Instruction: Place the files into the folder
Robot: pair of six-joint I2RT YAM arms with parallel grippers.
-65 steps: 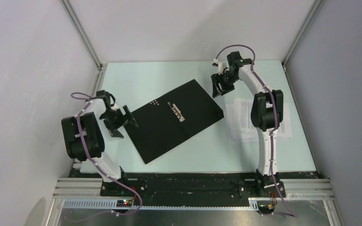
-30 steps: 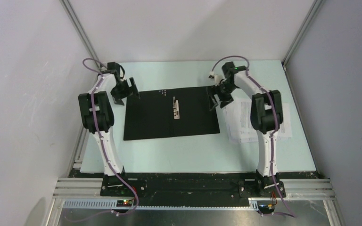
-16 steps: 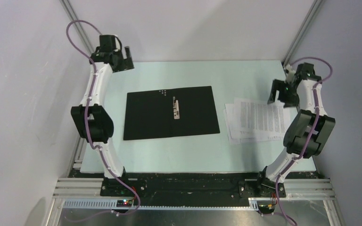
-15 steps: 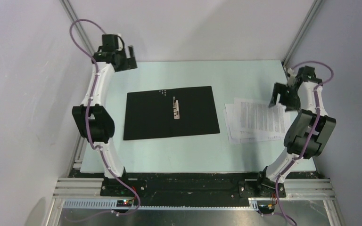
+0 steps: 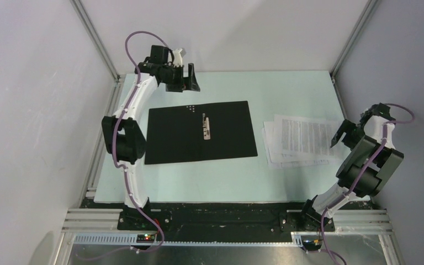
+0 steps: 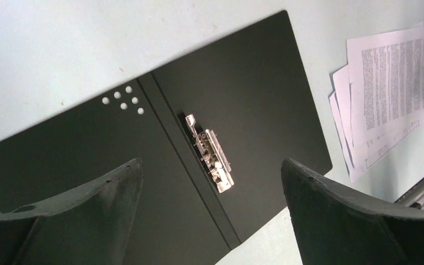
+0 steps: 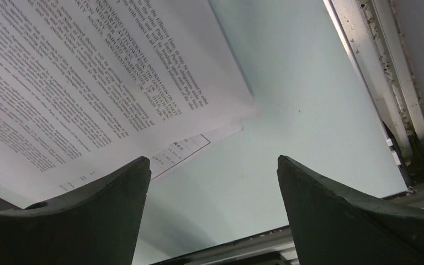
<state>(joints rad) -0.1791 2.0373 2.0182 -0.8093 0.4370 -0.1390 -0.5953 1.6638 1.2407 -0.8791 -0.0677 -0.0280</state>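
Observation:
The folder [image 5: 199,132] lies open and flat in the middle of the table, black inside up, with a metal clip [image 5: 206,127] beside its spine. The files [image 5: 301,141], a few fanned white printed sheets, lie just right of it. My left gripper [image 5: 183,80] hangs open above the folder's far edge, holding nothing. In the left wrist view the folder [image 6: 254,99] and files [image 6: 389,94] lie far below the left gripper [image 6: 211,165]. My right gripper [image 5: 350,130] is open and empty at the files' right edge. The right wrist view shows the right gripper [image 7: 212,163] low over bare table beside the files' corner [image 7: 88,83].
An aluminium frame rail [image 7: 375,83] runs along the table's right edge, close to my right gripper. Grey walls and frame posts [image 5: 96,44] close in the table on the left, back and right. Both arm bases sit on the black rail [image 5: 221,218] at the near edge.
My left gripper has risen and swung back and a little right, from the folder's left side to above the folder. My right gripper has drawn nearer and rightward, past the files' right edge.

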